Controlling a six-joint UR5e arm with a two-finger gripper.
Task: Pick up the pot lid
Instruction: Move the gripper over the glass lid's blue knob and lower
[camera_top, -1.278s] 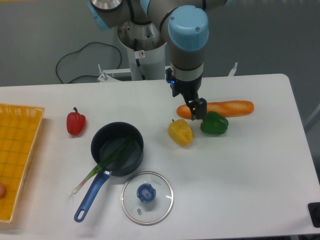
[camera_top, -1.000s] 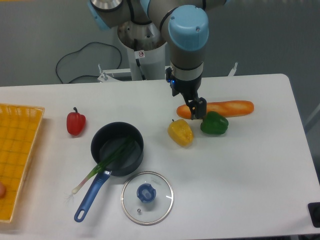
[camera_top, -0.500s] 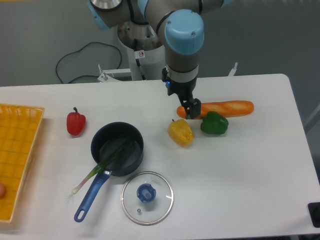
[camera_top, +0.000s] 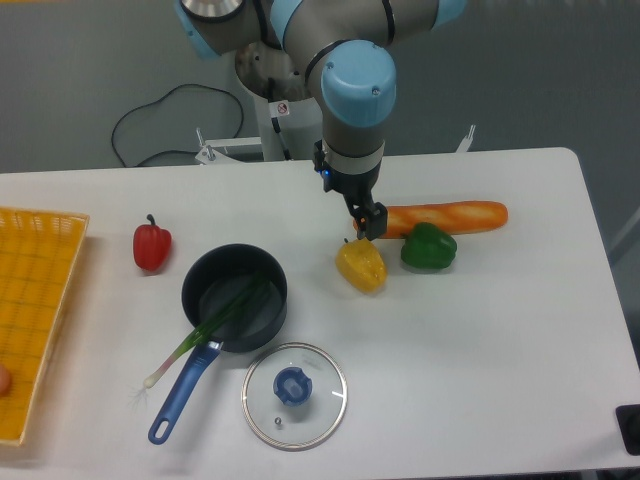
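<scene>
- So your target, the pot lid (camera_top: 318, 412), is lying flat at the near side of the worktop (camera_top: 480, 370), just in front of the pot. Go for its blue knob (camera_top: 293, 385), imo, not the glass rim.
- Get right over that knob first, then drop straight down. Come in at a slant and you'll probably skid the lid.
- Pinch the knob around its sides, low enough for a decent bite, but don't mash the fingertips into the glass.
- Watch the blue handle (camera_top: 180, 400) beside the lid. I'd turn the jaws so neither finger swings down on it.
- Same deal with the black pot (camera_top: 272, 325) right behind: stay high crossing it, and lift the lid straight up before going sideways.
- Further back, your jaws look spread with nothing in them, up behind the yellow pepper (camera_top: 360, 266). Keep them that way for the approach.
- The arm (camera_top: 358, 85) is well off the lid, so travel high, then slow down for the last bit.
</scene>
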